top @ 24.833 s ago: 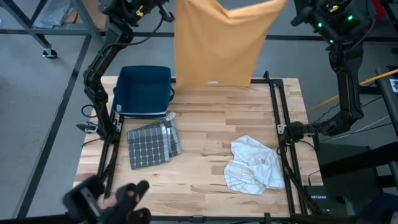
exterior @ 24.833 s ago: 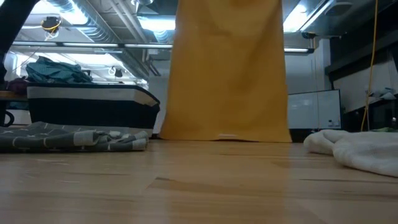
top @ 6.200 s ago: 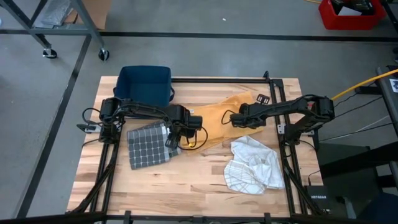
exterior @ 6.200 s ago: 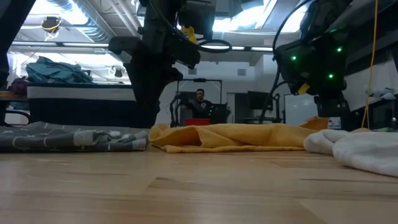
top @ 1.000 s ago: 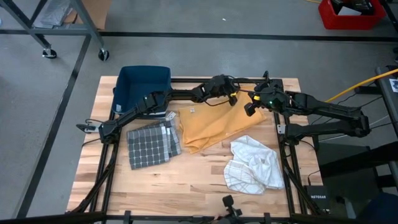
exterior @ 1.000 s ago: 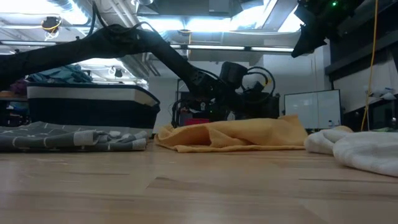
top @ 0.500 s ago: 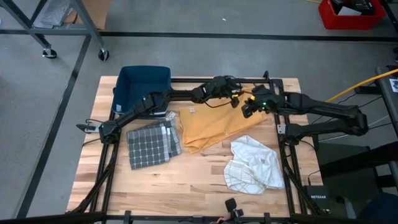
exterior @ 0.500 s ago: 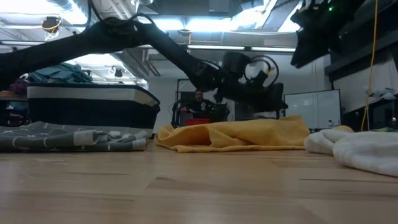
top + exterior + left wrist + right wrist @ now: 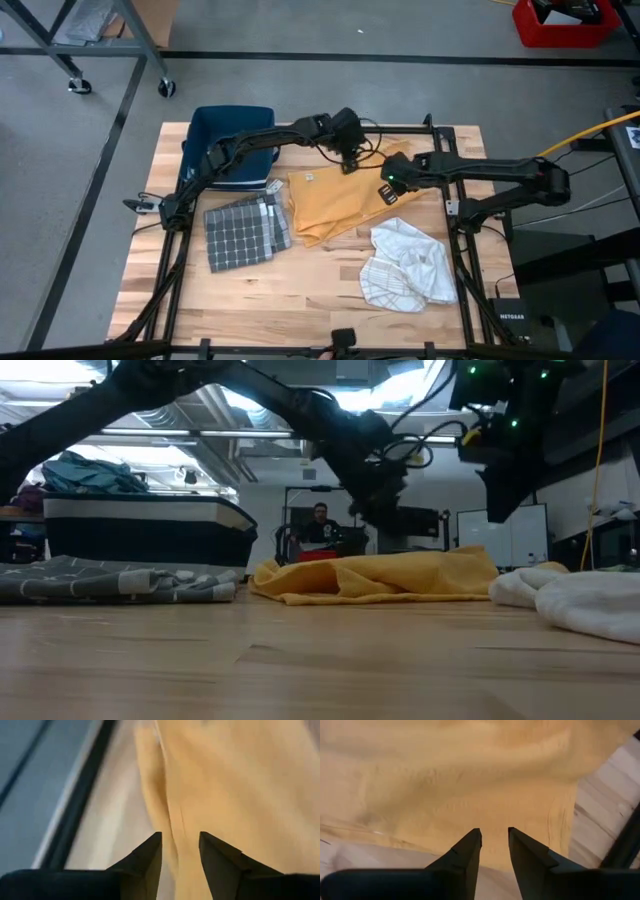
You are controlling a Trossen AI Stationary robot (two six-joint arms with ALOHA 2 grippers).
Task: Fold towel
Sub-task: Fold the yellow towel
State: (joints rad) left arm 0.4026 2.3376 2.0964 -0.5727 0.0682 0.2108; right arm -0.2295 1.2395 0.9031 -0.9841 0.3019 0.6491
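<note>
- Left gripper (image 9: pixel 349 160): fingers (image 9: pixel 145 857) apart, empty; yellow towel (image 9: pixel 345 197) lies just past their tips.
- Right gripper (image 9: pixel 387 192): fingers (image 9: pixel 467 852) apart, empty, towel's edge just beyond them.
- Step, judged: between folds; next needs a fresh grip on an edge.
- Towel: on desk (image 9: pixel 300 300), folded over, lumpy, skewed.

Both arms reach mid-table, left pincer (image 9: pixel 352 160) and right pincer (image 9: pixel 387 192) empty (fingers parted).
</note>
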